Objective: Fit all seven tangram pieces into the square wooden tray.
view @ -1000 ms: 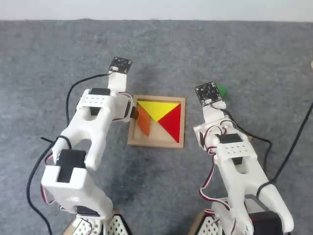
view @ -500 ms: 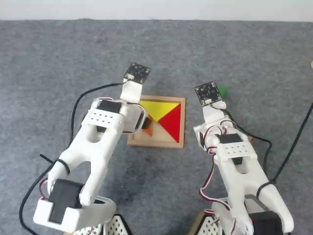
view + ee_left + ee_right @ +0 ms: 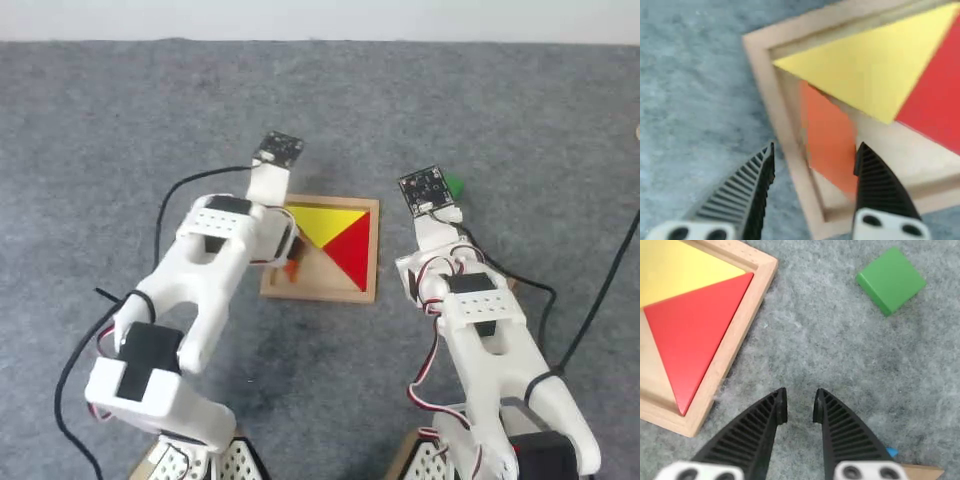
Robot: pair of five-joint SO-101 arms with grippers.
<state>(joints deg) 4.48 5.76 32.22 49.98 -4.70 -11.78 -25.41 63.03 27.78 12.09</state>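
The square wooden tray (image 3: 330, 293), where is it found?

It is set on the grey carpet (image 3: 120, 150) between the two arms, in the middle of the high view.

What is laid in it?

A yellow triangle (image 3: 325, 222) is fitted along the far wall and a red triangle (image 3: 352, 250) along the right wall, the two meeting edge to edge. An orange piece (image 3: 827, 145) is seen by the left wall, one end touching the yellow triangle. Whether it is lying flat cannot be told, the left wrist view being blurred there.

And the rest of the set?

A green piece (image 3: 891, 280) is found on the carpet outside the tray, off its right side near the far corner. At the edge of the right wrist view a blue scrap (image 3: 892, 452) and a tan corner (image 3: 922, 472) are glimpsed, too little to be named.

How is the left gripper (image 3: 816, 147) held?

It is spread wide over the tray's left wall. One finger is hung outside above the carpet, the other inside at the orange piece's inner edge. The piece is straddled; whether it is touched by either finger cannot be told.

And the right gripper (image 3: 800, 392)?

It is drawn all but closed, only a slim gap being left between the tips, and nothing is held. It is poised above the carpet, just off the tray's right wall, with the green piece farther out.
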